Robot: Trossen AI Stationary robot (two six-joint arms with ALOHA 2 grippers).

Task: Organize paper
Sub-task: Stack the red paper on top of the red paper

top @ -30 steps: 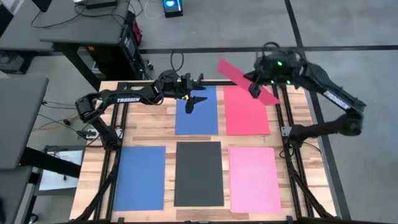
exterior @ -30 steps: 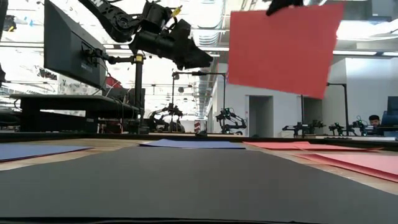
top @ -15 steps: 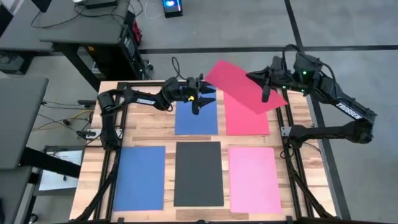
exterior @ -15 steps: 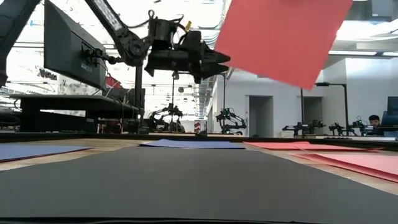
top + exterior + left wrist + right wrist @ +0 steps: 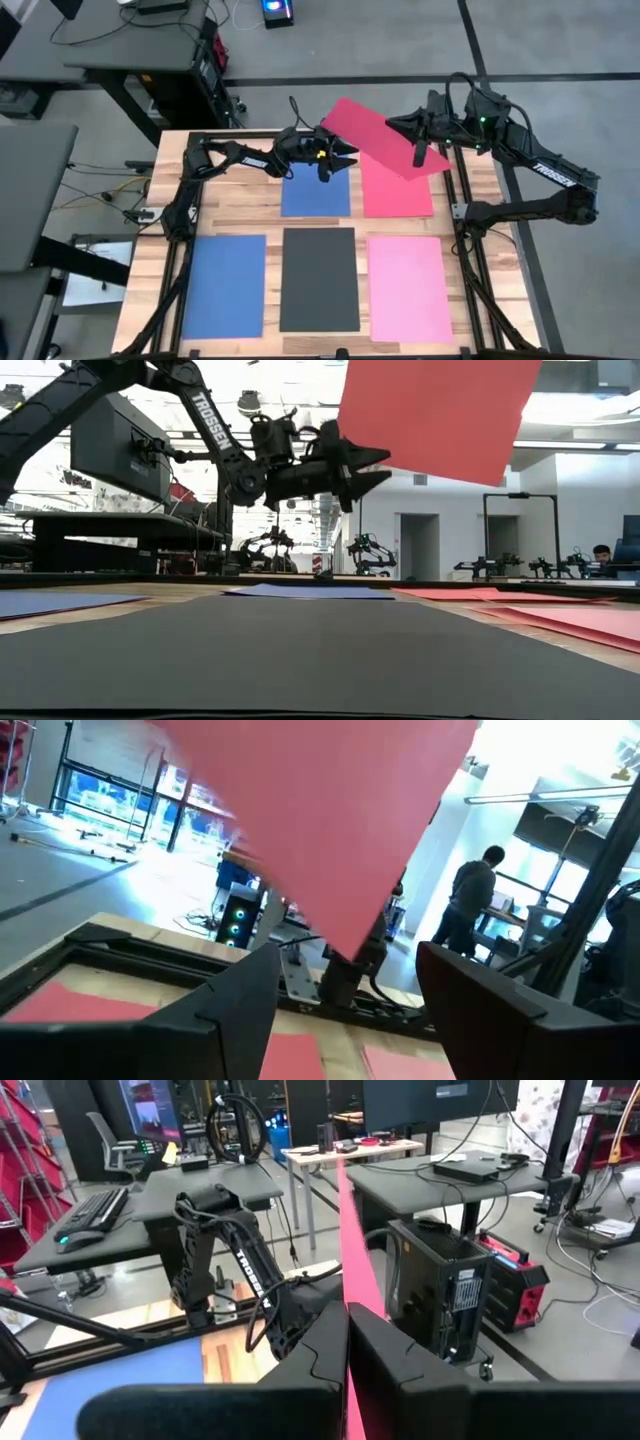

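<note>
Overhead, the right pincer [image 5: 420, 152] is clenched on one edge of a red sheet [image 5: 375, 138] and holds it in the air above the far side of the wooden counter [image 5: 240, 205], the sheet tilted and reaching from the pincer toward the middle of the far edge. In the right wrist view that sheet [image 5: 355, 1270] shows edge-on, pinched between the arm's two dark fingers [image 5: 310, 1355]. The left pincer [image 5: 338, 160] is off the counter too, its jaws spread apart and holding nothing, and it points at the near corner of the lifted sheet, just beside it above the far blue sheet [image 5: 315, 190]; from table height the open tips [image 5: 375, 465] lie right at the sheet's lower left edge, though whether they touch it cannot be told. The left wrist view looks between its two fingers [image 5: 235, 1005] up at the sheet's underside [image 5: 330, 820], with a person [image 5: 470, 905] standing in the room beyond. Flat on the counter lie five more sheets: another red sheet [image 5: 400, 195] under the lifted one, beside the far blue one, and in the near row a blue sheet [image 5: 225, 285], a dark grey sheet [image 5: 320, 280] and a pink sheet [image 5: 410, 290], each apart from its neighbours.
</note>
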